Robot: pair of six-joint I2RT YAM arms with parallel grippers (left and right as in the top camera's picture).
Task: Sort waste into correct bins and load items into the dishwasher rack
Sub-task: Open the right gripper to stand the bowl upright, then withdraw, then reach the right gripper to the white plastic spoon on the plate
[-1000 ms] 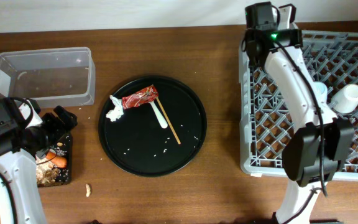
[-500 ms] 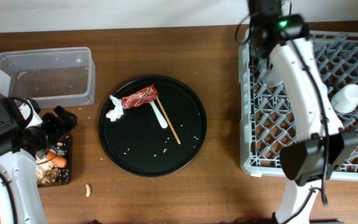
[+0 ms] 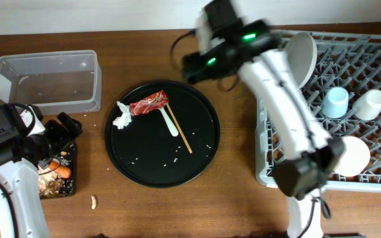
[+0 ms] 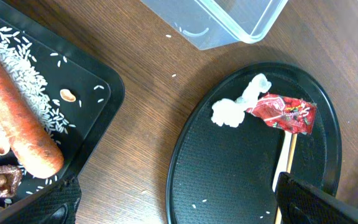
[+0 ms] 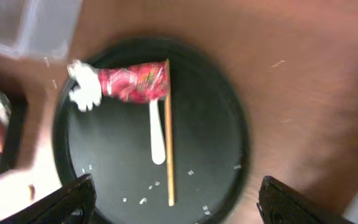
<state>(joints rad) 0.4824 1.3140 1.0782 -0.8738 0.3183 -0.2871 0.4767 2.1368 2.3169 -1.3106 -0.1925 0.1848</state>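
Observation:
On the round black tray (image 3: 207, 155) lie a red wrapper (image 3: 149, 104), a crumpled tissue (image 3: 122, 116), a white fork (image 3: 171, 123) and a wooden chopstick (image 3: 182, 135). My right gripper (image 3: 189, 66) hangs open and empty over the tray's far edge; its wrist view shows the wrapper (image 5: 132, 82) and chopstick (image 5: 168, 137) below. My left gripper (image 3: 61, 129) stays open beside the shallow black bin (image 3: 71, 188), which holds a carrot (image 4: 23, 134) and rice (image 4: 23, 74). The grey rack (image 3: 290, 119) holds a plate (image 3: 301, 56), blue cup (image 3: 335, 102), white cup (image 3: 369, 104) and bowl (image 3: 348, 155).
The clear plastic box (image 3: 45, 82) stands at the far left behind the black bin. A small brown scrap (image 3: 93, 201) lies on the table in front of that bin. Loose rice grains dot the round tray.
My right arm swung left from the rack to the round tray's far edge, and its jaws went from shut to open. A white plate now shows standing in the rack.

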